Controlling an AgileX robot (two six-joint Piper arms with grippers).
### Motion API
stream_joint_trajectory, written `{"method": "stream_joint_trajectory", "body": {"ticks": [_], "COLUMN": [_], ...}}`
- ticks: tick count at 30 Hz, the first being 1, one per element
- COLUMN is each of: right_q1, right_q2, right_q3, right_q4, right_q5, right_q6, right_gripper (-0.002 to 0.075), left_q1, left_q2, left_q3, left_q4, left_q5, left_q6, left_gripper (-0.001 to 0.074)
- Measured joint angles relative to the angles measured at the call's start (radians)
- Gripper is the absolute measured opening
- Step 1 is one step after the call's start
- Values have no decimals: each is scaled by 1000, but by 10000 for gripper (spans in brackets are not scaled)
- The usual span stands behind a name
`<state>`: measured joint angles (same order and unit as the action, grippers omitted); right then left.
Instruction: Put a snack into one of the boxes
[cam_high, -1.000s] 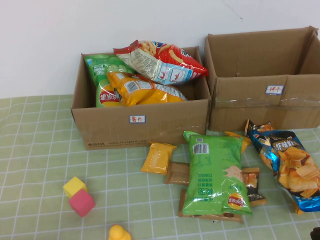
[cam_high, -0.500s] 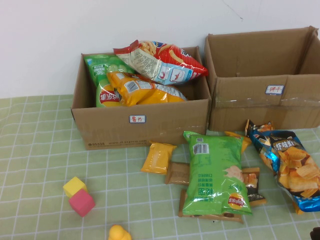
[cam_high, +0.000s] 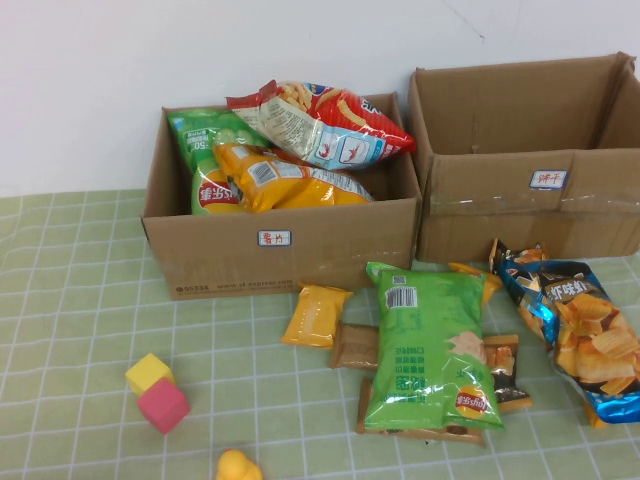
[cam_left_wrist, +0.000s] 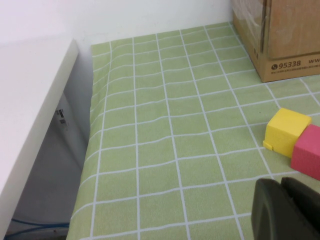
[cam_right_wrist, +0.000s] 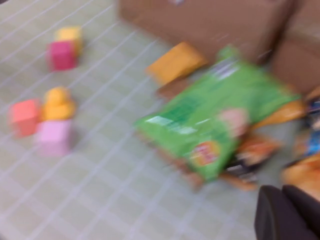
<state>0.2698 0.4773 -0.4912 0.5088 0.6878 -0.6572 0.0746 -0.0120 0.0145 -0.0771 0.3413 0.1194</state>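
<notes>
Fingers of left gripper (cam_left_wrist: 286, 210) and right gripper (cam_right_wrist: 289, 214) seemingly pressed together, over open tablecloth (cam_left_wrist: 165, 150).

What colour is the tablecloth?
Light green with a white grid, clearest in the left wrist view.
</notes>
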Motion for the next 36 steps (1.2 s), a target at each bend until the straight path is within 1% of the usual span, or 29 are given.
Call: {"method": "stream_joint_trajectory", "body": {"ticks": [4, 9, 15, 18, 20, 23, 26, 28, 31, 36], "right_q1": [-115, -236, -248, -248, -248, -250, -252, -252, -252, -252], "right_q2": [-136, -293, -340, -336, -334, -334, -346, -362, -402, -484], "right_q3": [29, 140, 174, 178, 190, 218, 267, 297, 336, 402], "right_q4": [-39, -41, -45, -63, -104, -249, -432, -501, -534, -552], "right_q5": [-19, -57, -62, -94, -135, -203, -234, -237, -237, -239], "right_q6": [-7, -7, -15, 2, 62, 255, 486, 576, 634, 657], "right_gripper": [-2, -2, -2, -2, -2, -2, -2, -2, -2, -2], "left_q1": [0, 0, 0, 0, 0, 0, 0, 0, 0, 0], "left_q2": [0, 0, 0, 0, 0, 0, 0, 0, 0, -2], "left_q3": [0, 0, 0, 0, 0, 0, 0, 0, 0, 0], "left_q4": [0, 0, 0, 0, 0, 0, 0, 0, 0, 0], "left_q5": [0, 0, 0, 0, 0, 0, 0, 0, 0, 0], "left_q6": [0, 0, 0, 0, 0, 0, 0, 0, 0, 0], "left_gripper": [-3, -3, -3, -3, -3, -3, -3, -3, -3, -3]}}
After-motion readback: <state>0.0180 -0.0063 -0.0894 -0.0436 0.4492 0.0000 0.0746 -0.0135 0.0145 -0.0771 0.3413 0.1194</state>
